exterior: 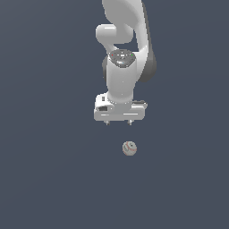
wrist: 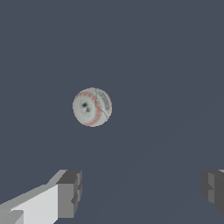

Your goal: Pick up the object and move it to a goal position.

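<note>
Off-white, red-seamed baseball [wrist: 92, 106] lies off-centre from the gripper [wrist: 141, 188], apart from both fingers. Jaws spread wide, empty. Risk: descending unaligned, one finger clips it and it rolls away.

Exterior view faces the arm [exterior: 125, 58] head-on from a distance. Wrist view looks down, close. Both show the baseball [exterior: 129, 148].

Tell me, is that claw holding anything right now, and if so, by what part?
Nothing is held. The claw is open and empty, its fingers spread wide, and the baseball lies apart from it on the surface.
</note>
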Robot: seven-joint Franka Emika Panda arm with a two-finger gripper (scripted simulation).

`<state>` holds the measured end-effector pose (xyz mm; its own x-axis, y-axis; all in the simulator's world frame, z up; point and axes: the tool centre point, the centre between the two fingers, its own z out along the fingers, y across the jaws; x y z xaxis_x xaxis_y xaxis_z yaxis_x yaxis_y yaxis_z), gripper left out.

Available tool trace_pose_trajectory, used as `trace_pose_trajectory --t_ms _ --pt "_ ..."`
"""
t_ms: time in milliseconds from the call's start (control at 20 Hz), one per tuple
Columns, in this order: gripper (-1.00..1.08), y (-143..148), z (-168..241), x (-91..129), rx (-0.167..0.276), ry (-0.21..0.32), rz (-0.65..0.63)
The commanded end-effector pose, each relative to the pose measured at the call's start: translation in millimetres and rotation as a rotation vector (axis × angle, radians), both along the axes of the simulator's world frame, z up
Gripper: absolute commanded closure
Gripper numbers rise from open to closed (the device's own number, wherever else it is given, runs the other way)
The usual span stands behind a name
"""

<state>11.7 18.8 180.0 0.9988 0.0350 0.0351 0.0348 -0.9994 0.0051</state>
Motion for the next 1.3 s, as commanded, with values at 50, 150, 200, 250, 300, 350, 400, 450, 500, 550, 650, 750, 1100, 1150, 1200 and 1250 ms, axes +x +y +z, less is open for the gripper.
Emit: trace_pose_trajectory --t_ms 50,150,200,250,300,350,400,450,500,550,650,750,1100,1150,1200,1250 --pt "-0.92 0 0 0 0.0 0.0 0.0" --pt "-0.92 3 -1 0 0.004 0.001 0.0" --pt "-0.92 6 -2 1 0.008 0.002 0.0" --pt "-0.92 9 -3 1 0.012 0.003 0.001" --pt "-0.92 13 -4 1 0.017 0.004 0.0" --pt "-0.92 17 -4 1 0.022 0.006 0.0" --pt "-0.92 19 -5 1 0.026 0.006 0.0" --pt "-0.92 21 -5 0 0.028 0.007 -0.001" --pt "-0.92 22 -5 0 0.03 0.007 -0.002" --pt "-0.92 22 -5 0 0.031 0.007 -0.002" --pt "-0.92 22 -5 0 0.03 0.007 -0.002" --pt "-0.92 22 -6 1 0.028 0.007 0.0" --pt "-0.92 29 -19 13 0.023 0.013 0.024" --pt "-0.92 30 -22 16 0.021 0.014 0.03" --pt "-0.92 32 -25 19 0.02 0.015 0.036" --pt "-0.92 34 -29 23 0.019 0.017 0.042"
